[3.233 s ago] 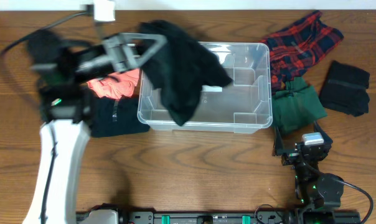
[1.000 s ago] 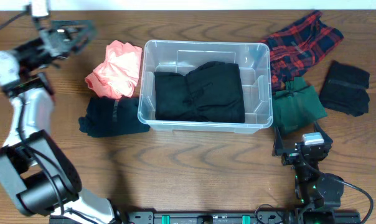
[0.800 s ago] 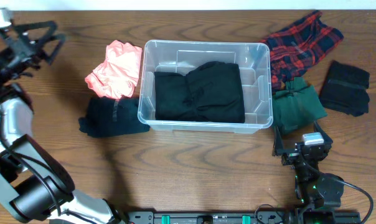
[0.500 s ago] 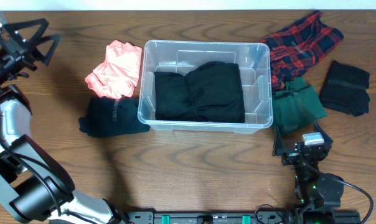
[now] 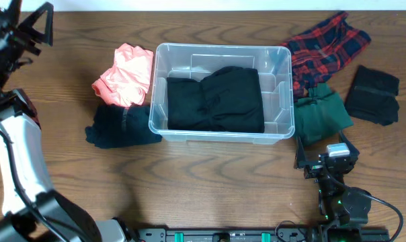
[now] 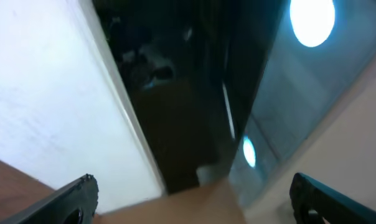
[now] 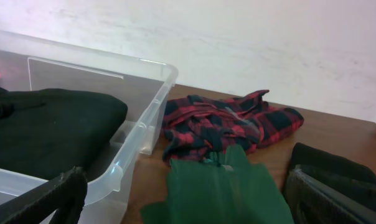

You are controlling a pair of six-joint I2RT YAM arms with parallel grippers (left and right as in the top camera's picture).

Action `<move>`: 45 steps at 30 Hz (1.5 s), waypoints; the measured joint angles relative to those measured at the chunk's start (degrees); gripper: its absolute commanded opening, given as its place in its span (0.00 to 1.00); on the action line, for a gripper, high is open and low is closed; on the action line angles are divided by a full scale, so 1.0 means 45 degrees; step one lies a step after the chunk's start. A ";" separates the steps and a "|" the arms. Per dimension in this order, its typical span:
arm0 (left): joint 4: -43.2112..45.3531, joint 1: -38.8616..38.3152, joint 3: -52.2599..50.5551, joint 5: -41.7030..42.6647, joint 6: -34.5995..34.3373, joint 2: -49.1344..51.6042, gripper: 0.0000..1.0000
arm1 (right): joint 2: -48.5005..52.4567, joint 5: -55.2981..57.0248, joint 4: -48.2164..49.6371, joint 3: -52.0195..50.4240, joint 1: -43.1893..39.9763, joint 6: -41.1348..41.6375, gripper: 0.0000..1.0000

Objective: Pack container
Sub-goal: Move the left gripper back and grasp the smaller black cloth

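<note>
Clear plastic, the container (image 5: 288, 81) sat mid-tabletop (image 5: 203, 188) with a black garment (image 5: 216, 101) folded inside. A pink cloth (image 5: 126, 74) and a dark cloth (image 5: 119, 126) lay just left of it; a plaid shirt (image 5: 324, 44), a green cloth (image 5: 324, 114) and a black bundle (image 5: 372, 94) lay to its right. The left hand (image 5: 25, 17) hung spread and empty at the far left corner. The right hand (image 5: 325, 151), spread too, held nothing near the green cloth.
</note>
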 measured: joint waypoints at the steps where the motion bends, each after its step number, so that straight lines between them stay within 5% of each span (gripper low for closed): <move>1: -0.1433 -0.0107 0.0097 -0.0413 0.0466 -0.0262 0.98 | 0.0000 0.0005 0.0000 0.0000 0.0000 0.0000 0.99; 9: -1.4790 -0.1054 0.1671 -0.5717 0.8344 -0.1141 0.98 | 0.0000 0.0005 0.0000 0.0000 0.0000 0.0005 0.99; 16: -1.9375 -0.1851 0.1831 -0.8777 1.4659 -0.1137 0.98 | 0.0000 0.0000 0.0000 0.0000 0.0000 0.0000 0.99; 22: -2.3061 -0.1928 0.1865 -0.9534 1.8370 -0.1122 0.98 | 0.0000 0.0000 0.0000 0.0000 0.0000 0.0000 0.99; 30: -2.2571 -0.1909 -0.0214 -0.9321 1.8705 -0.0471 0.98 | 0.0000 0.0005 0.0000 0.0000 0.0000 0.0005 0.99; 45: -2.1799 -0.1914 -0.0903 -0.8315 1.5533 0.2671 0.98 | 0.0000 0.0005 0.0000 0.0000 0.0000 0.0005 0.99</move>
